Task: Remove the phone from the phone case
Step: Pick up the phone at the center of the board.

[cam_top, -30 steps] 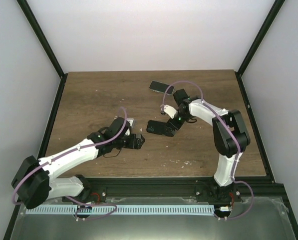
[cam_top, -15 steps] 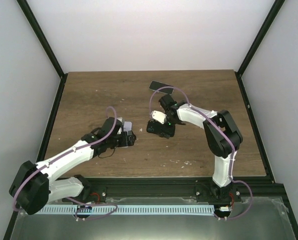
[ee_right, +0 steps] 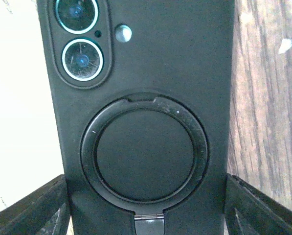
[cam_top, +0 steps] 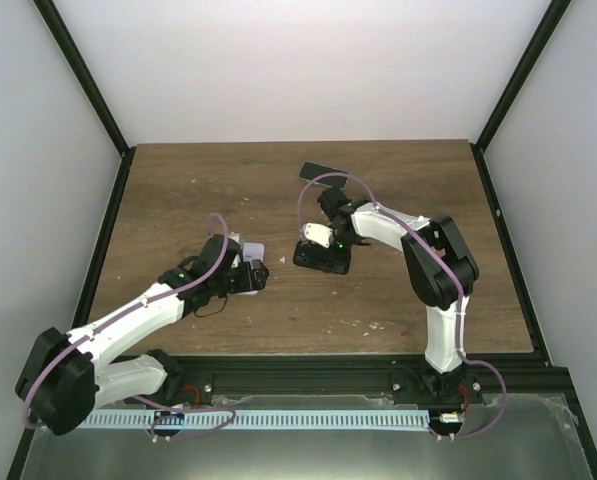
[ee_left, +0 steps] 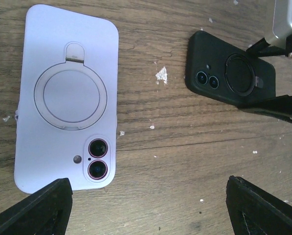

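Note:
A black cased phone (cam_top: 316, 263) lies back-up mid-table, ring stand and twin lenses showing (ee_right: 146, 98). My right gripper (cam_top: 330, 246) straddles its right end. In the right wrist view the gripper (ee_right: 148, 210) has both fingers (ee_right: 33, 208) pressed against the case's long edges. The left wrist view shows the same phone (ee_left: 219, 73) with the right fingers (ee_left: 278, 105) on it. A lavender cased phone (cam_top: 254, 250) lies back-up at the left (ee_left: 67, 98). My left gripper (cam_top: 252, 278) is open and empty just near of it (ee_left: 148, 210).
A third dark phone (cam_top: 323, 173) lies at the back of the wooden table (cam_top: 178, 200), behind the right arm. Small white flecks (ee_left: 161, 74) dot the wood between the two cased phones. Black frame posts run along both table sides.
My right gripper has come down onto the black cased phone and now holds its edges. My left gripper has drawn back left, away from the black phone, to the lavender one.

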Available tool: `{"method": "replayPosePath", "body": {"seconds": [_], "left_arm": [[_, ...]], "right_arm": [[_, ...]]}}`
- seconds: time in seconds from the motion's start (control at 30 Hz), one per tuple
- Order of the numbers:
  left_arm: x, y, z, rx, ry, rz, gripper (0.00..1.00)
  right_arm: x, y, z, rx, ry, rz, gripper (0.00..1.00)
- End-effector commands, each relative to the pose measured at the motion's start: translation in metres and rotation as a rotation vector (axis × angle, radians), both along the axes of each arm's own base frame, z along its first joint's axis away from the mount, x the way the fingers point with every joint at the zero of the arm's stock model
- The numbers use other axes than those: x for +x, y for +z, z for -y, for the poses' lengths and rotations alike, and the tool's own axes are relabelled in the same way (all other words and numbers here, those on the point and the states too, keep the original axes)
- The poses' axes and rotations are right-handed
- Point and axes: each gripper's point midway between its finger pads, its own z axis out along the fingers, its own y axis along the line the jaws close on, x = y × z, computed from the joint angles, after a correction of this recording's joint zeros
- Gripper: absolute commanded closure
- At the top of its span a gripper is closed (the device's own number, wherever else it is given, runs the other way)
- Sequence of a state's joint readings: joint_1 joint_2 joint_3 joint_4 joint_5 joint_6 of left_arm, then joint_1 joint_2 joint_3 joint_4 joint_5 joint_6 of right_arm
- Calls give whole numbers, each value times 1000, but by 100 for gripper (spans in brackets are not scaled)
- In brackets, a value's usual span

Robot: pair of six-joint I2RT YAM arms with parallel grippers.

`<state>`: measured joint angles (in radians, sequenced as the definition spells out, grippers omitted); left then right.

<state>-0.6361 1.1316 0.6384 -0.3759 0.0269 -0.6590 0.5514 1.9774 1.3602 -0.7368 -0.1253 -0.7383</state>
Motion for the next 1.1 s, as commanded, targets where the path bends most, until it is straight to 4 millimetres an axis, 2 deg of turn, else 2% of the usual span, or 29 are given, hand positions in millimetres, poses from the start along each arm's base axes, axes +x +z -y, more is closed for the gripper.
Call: {"method": "replayPosePath", "body": {"seconds": [0.0, 0.13, 0.27, 0.33, 0.4, 0.47, 0.53, 0.63, 0.67, 0.7, 0.83, 0.9, 1.03, 1.07], "left_arm": [[4, 2, -3, -26, 48, 11, 13], [6, 0, 6, -69, 33, -3, 12], [8, 7, 23, -128, -46, 20, 14], [2, 18, 37, -196, -130, 50, 16], [-7, 33, 55, -279, -250, 111, 24], [-21, 46, 67, -273, -349, 166, 28], [-41, 61, 78, -207, -461, 263, 28], [-58, 74, 78, -80, -511, 404, 27], [-64, 82, 78, -81, -521, 451, 7], [-68, 83, 77, -62, -522, 477, 1], [-82, 97, 80, 36, -579, 568, 2], [-99, 104, 89, 101, -689, 622, 4], [-125, 107, 104, 352, -901, 807, 12], [-125, 106, 104, 433, -920, 847, 12]], "right_arm": [[-19, -4, 0, -4, 6, -96, 28], [-32, 8, -5, 65, -11, -135, 44], [-51, 47, -14, 215, 9, -131, 48], [-63, 61, -15, 261, 22, -137, 49], [-76, 69, -11, 282, 30, -150, 50], [-91, 76, -5, 288, 48, -165, 51], [-106, 83, 2, 286, 83, -180, 51], [-126, 93, 12, 279, 132, -193, 50], [-130, 95, 15, 275, 143, -191, 51], [-133, 98, 17, 273, 157, -186, 51], [-151, 108, 20, 288, 214, -210, 51], [-161, 113, 21, 300, 247, -238, 51], [-174, 118, 25, 294, 293, -260, 51], [-176, 120, 25, 293, 300, -265, 51]]}}
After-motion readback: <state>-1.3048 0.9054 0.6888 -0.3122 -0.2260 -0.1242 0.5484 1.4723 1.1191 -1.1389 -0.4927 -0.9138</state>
